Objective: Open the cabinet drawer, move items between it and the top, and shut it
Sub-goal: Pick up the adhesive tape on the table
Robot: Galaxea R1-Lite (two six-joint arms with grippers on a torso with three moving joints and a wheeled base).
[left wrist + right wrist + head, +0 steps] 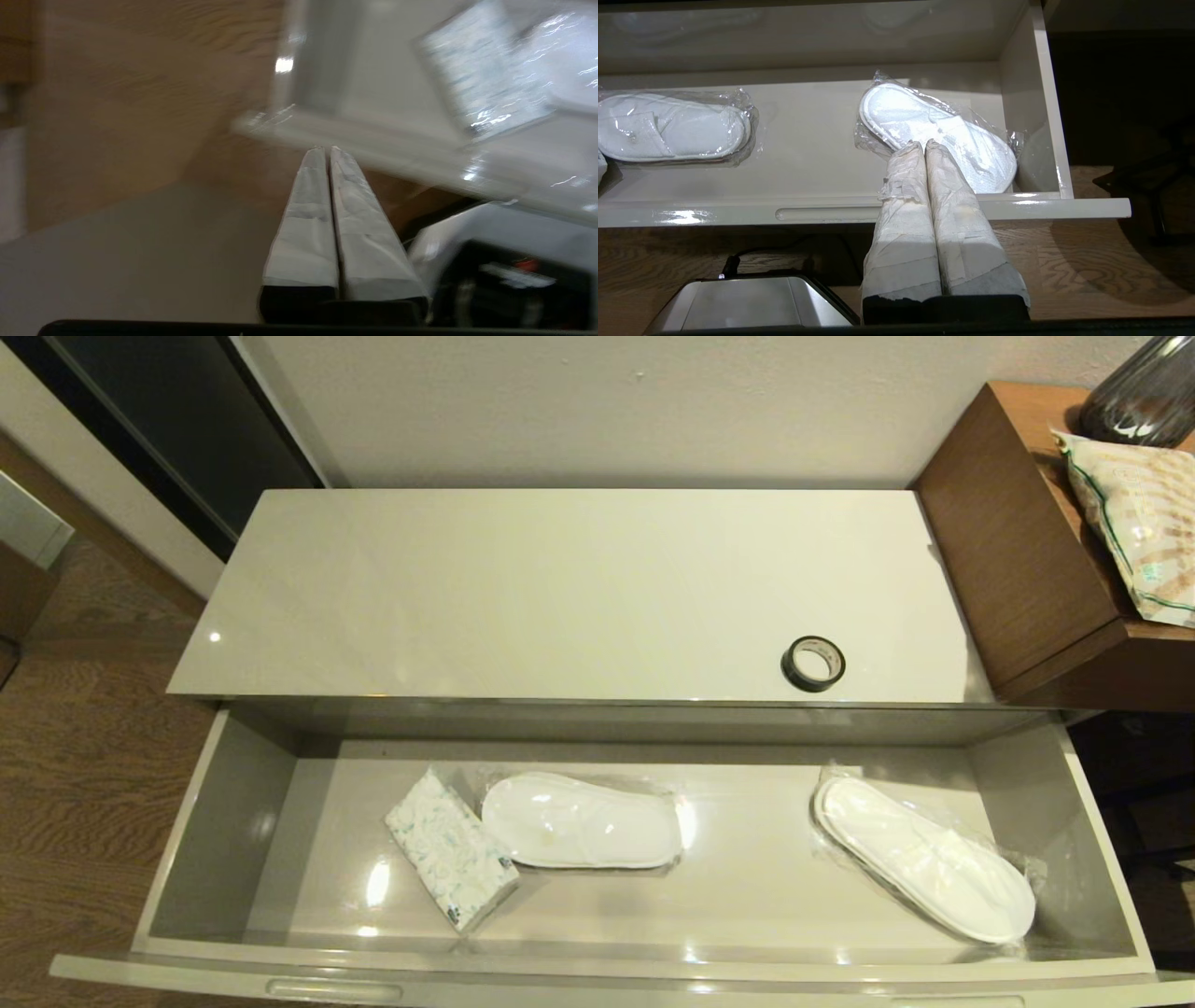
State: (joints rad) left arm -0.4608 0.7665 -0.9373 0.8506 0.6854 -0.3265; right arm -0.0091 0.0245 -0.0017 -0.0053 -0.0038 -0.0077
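The cabinet drawer (215, 821) is pulled fully out below the top (523, 597). A black tape roll (813, 664) lies flat on the top near its front right. The white tissue pack (451, 848) with blue print lies in the drawer's left half. Neither arm shows in the head view. My left gripper (327, 150) is shut and empty, hovering outside the drawer's front left corner (261, 123), with the tissue pack (486, 84) beyond. My right gripper (919, 145) is shut and empty, held before the drawer's front edge (822, 213) at its right end.
Two wrapped white slippers lie in the drawer, one mid-left (581, 821) touching the tissue pack, one at the right (924, 859). A taller brown wooden table (1018, 560) with a bag (1139, 523) stands right of the cabinet. Wood floor (84, 775) lies left.
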